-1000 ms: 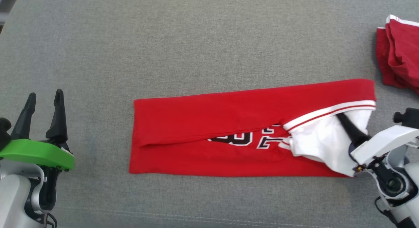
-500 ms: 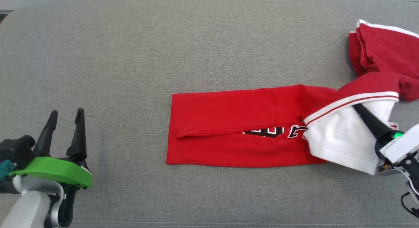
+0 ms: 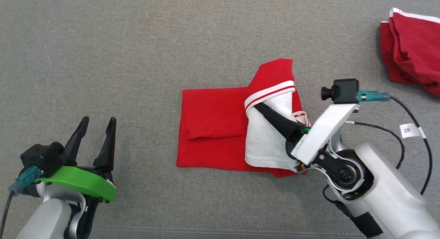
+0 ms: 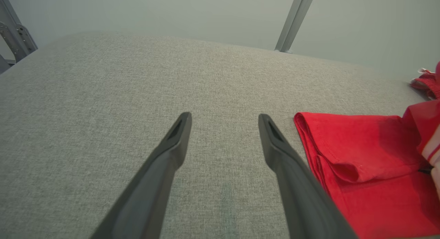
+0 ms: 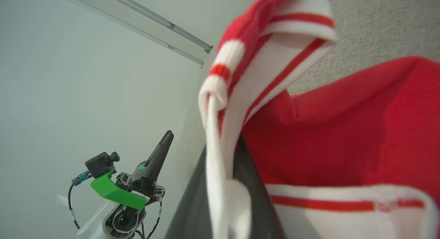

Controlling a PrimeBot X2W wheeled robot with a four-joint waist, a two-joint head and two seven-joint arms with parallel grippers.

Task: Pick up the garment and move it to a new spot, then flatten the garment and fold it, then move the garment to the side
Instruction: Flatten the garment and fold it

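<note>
Head view: the garment (image 3: 213, 129) was pictured half-folded on the cushion (image 3: 137, 43), its white-trimmed end pinched in the closed right gripper (image 3: 257, 105). The left gripper (image 3: 97, 120) was held wide, empty. Finishing the fold and setting aside were judged outstanding. Two garments, the other garment (image 3: 412, 50) far right, and two grippers were counted.

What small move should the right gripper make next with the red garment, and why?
Probably carry the held end toward the garment's left edge and lower it there. The right gripper is shut on the striped end of the red garment, which reaches only to the middle. The left part lies uncovered.
</note>
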